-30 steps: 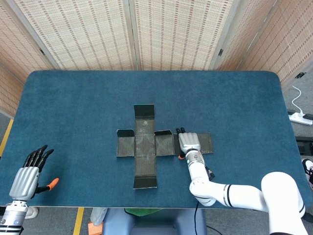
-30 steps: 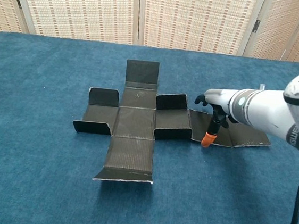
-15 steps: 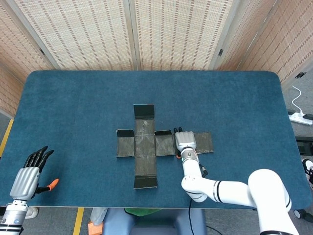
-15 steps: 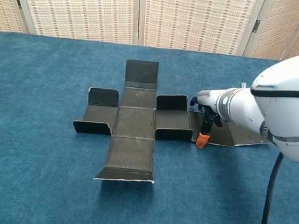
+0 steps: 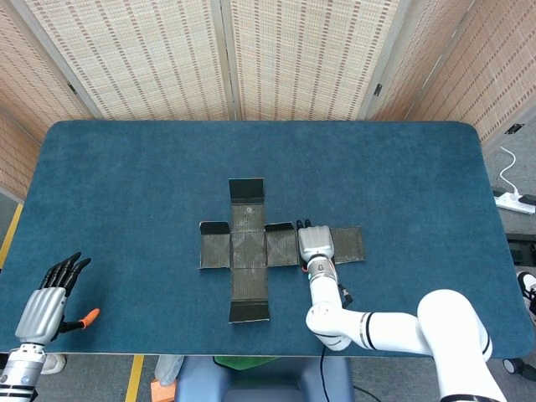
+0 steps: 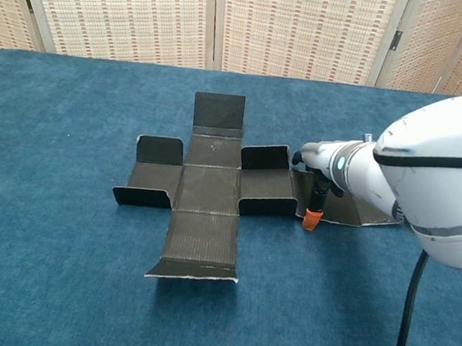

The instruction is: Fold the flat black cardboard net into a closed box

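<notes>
The black cardboard net (image 5: 249,249) lies flat as a cross in the middle of the blue table, and its small side flaps stand up a little (image 6: 265,156). My right hand (image 5: 315,244) rests palm down on the net's right arm, just right of the raised flap, with its fingers pointing to the far side. In the chest view the right hand (image 6: 318,170) has its orange-tipped thumb (image 6: 310,223) hanging down at the panel's front edge. The outer right panel (image 6: 367,210) shows beyond it. My left hand (image 5: 46,303) hovers over the table's front left corner, fingers spread and holding nothing.
The blue felt table (image 5: 126,167) reaches to woven folding screens (image 5: 285,50) at the back. A white power strip (image 5: 512,201) with its cable lies on the floor at the right. My white right forearm (image 6: 436,186) fills the right side of the chest view.
My right hand has slid left along the net's right arm toward the centre. The left hand has stayed about where it was in the head view.
</notes>
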Available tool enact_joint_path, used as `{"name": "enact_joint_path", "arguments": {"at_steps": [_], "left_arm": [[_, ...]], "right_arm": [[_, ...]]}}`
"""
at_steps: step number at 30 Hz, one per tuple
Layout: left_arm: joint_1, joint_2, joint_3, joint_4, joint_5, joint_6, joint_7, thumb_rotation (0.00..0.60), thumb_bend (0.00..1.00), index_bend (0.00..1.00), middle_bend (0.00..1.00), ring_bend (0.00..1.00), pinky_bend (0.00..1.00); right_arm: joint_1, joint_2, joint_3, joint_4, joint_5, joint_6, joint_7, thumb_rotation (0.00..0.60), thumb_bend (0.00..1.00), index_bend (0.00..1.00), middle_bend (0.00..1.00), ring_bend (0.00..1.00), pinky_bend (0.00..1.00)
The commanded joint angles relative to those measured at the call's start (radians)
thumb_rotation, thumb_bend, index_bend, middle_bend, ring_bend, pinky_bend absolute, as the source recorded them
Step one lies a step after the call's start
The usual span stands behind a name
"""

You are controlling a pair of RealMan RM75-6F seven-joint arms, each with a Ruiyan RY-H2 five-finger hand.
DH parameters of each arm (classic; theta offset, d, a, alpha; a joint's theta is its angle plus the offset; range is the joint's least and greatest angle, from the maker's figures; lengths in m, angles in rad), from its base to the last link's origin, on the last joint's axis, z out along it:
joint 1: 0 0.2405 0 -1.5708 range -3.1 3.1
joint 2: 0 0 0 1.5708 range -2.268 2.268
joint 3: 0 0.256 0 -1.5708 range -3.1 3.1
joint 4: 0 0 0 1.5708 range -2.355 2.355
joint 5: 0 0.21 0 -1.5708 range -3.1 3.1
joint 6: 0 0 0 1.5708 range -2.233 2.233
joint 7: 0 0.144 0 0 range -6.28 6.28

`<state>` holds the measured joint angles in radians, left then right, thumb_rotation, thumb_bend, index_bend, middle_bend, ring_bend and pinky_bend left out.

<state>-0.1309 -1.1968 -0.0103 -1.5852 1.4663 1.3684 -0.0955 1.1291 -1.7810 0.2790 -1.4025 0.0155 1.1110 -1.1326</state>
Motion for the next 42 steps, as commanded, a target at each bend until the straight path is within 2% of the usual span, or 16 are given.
{"name": "enact_joint_path", "arguments": {"at_steps": [1, 9, 13, 17, 20, 26, 30, 31, 33, 35, 37, 39, 42], "left_arm": [[-0.002, 0.0, 0.002, 0.003, 0.004, -0.002, -0.007, 0.6, 0.25, 0.13, 0.0, 0.0, 0.06], [-0.002, 0.0, 0.004, 0.014, 0.004, -0.009, -0.031, 0.6, 0.25, 0.13, 0.0, 0.0, 0.05], [-0.002, 0.0, 0.004, 0.017, 0.003, -0.01, -0.041, 0.6, 0.25, 0.13, 0.0, 0.0, 0.05], [-0.001, -0.001, 0.004, 0.019, 0.002, -0.009, -0.042, 0.6, 0.25, 0.13, 0.0, 0.0, 0.05], [-0.002, -0.001, 0.003, 0.019, 0.001, -0.01, -0.045, 0.6, 0.25, 0.13, 0.0, 0.0, 0.05], [-0.017, -0.014, -0.014, 0.032, 0.004, -0.01, -0.044, 0.6, 0.25, 0.13, 0.0, 0.0, 0.05], [-0.052, -0.047, -0.045, 0.069, 0.014, -0.014, -0.041, 0.6, 0.25, 0.14, 0.0, 0.0, 0.1], [-0.063, -0.058, -0.056, 0.08, 0.016, -0.016, -0.039, 0.6, 0.25, 0.15, 0.0, 0.03, 0.15], [-0.093, -0.086, -0.08, 0.109, 0.014, -0.029, -0.017, 0.6, 0.25, 0.17, 0.03, 0.17, 0.33], [-0.128, -0.104, -0.098, 0.127, 0.012, -0.058, -0.008, 0.6, 0.25, 0.21, 0.11, 0.37, 0.6], [-0.171, -0.136, -0.126, 0.16, 0.001, -0.092, -0.007, 0.6, 0.27, 0.24, 0.18, 0.49, 0.74], [-0.215, -0.17, -0.148, 0.202, -0.018, -0.139, 0.004, 0.6, 0.29, 0.26, 0.23, 0.57, 0.8], [-0.272, -0.223, -0.17, 0.266, -0.035, -0.187, 0.046, 0.6, 0.29, 0.26, 0.24, 0.61, 0.84]], "right_arm": [[0.005, 0.001, -0.006, -0.017, -0.006, 0.023, -0.02, 0.6, 0.11, 0.0, 0.11, 0.77, 0.92], [0.021, -0.031, -0.025, 0.002, -0.019, 0.076, -0.085, 0.6, 0.13, 0.05, 0.13, 0.78, 0.92], [0.021, -0.047, -0.019, 0.022, -0.023, 0.082, -0.1, 0.6, 0.19, 0.15, 0.16, 0.79, 0.93], [0.016, -0.051, -0.005, 0.027, -0.031, 0.084, -0.101, 0.6, 0.27, 0.29, 0.24, 0.81, 0.95], [0.006, -0.04, 0.009, 0.013, -0.05, 0.079, -0.083, 0.6, 0.3, 0.36, 0.29, 0.82, 0.96], [-0.033, 0.008, 0.035, -0.057, -0.126, 0.063, 0.005, 0.6, 0.32, 0.38, 0.34, 0.83, 0.97], [-0.085, 0.044, 0.022, -0.113, -0.242, 0.038, 0.118, 0.6, 0.33, 0.39, 0.38, 0.83, 0.97], [-0.097, 0.049, 0.016, -0.121, -0.269, 0.031, 0.145, 0.6, 0.33, 0.39, 0.39, 0.83, 0.97], [-0.129, 0.056, -0.002, -0.126, -0.342, 0.01, 0.216, 0.6, 0.33, 0.39, 0.4, 0.83, 0.97], [-0.154, 0.055, -0.022, -0.12, -0.409, -0.006, 0.274, 0.6, 0.33, 0.39, 0.42, 0.83, 0.97], [-0.177, 0.053, -0.052, -0.106, -0.486, -0.022, 0.325, 0.6, 0.33, 0.39, 0.43, 0.84, 0.97], [-0.196, 0.047, -0.081, -0.084, -0.568, -0.025, 0.368, 0.6, 0.33, 0.39, 0.43, 0.84, 0.97], [-0.221, 0.046, -0.101, -0.069, -0.648, -0.037, 0.431, 0.6, 0.33, 0.39, 0.45, 0.85, 0.97]]}}
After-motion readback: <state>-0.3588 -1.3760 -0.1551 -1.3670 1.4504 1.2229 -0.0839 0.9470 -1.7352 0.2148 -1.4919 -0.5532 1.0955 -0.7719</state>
